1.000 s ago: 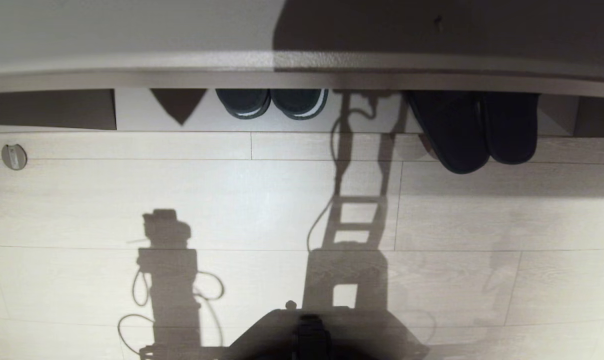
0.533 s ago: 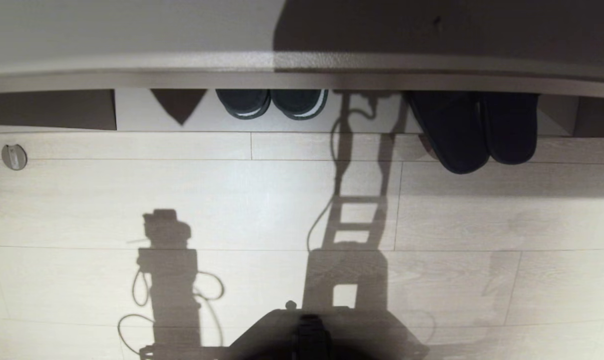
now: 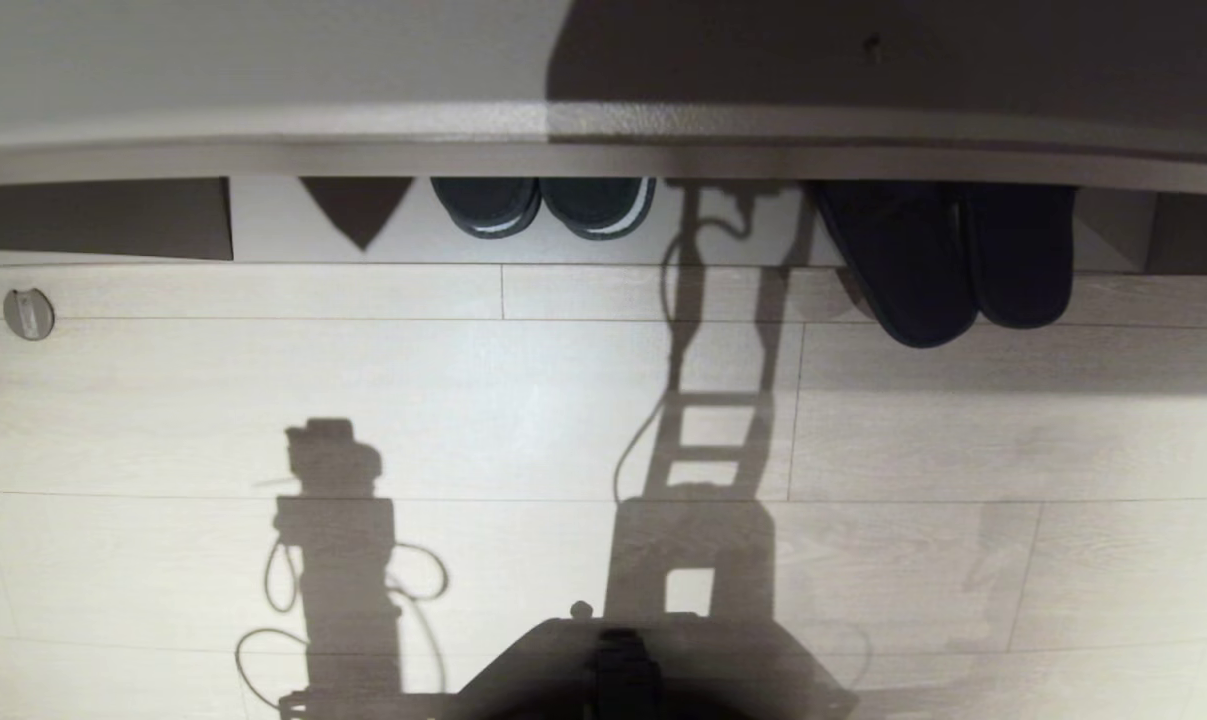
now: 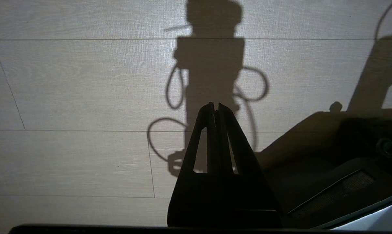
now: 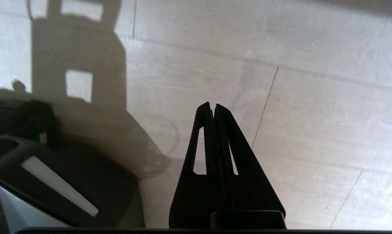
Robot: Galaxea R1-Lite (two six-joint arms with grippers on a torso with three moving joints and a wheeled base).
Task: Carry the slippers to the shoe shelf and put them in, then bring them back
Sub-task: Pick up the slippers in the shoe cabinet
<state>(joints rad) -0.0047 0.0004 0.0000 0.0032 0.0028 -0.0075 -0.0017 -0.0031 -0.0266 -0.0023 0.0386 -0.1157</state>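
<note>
We are seeing the slippers point(image 3: 948, 262) lying side by side at the right end of the shoe shelf point(image 3: 583, 150), under its overhanging top board. Their rounded ends are pointing out toward us and overhanging onto the floor point(image 3: 523, 400), while their far ends are hiding in the cubby's shadow. Their long axes are running front to back, the left one slanting slightly to the side and reaching a little farther out than the right one. The two are touching along their inner edges.

Further left in the same opening, a dark pair with a white stripe point(image 3: 543, 205) is sitting with only its ends showing. A small round metal disc point(image 3: 28, 313) is lying on the floor at far left.

Neither hand is appearing in the head view. The left hand point(image 4: 215, 105) is hanging over bare floor with its fingers pressed together, holding nothing. The right hand point(image 5: 212, 105) is likewise closed and empty above the floor, beside the robot's base point(image 5: 53, 182).
</note>
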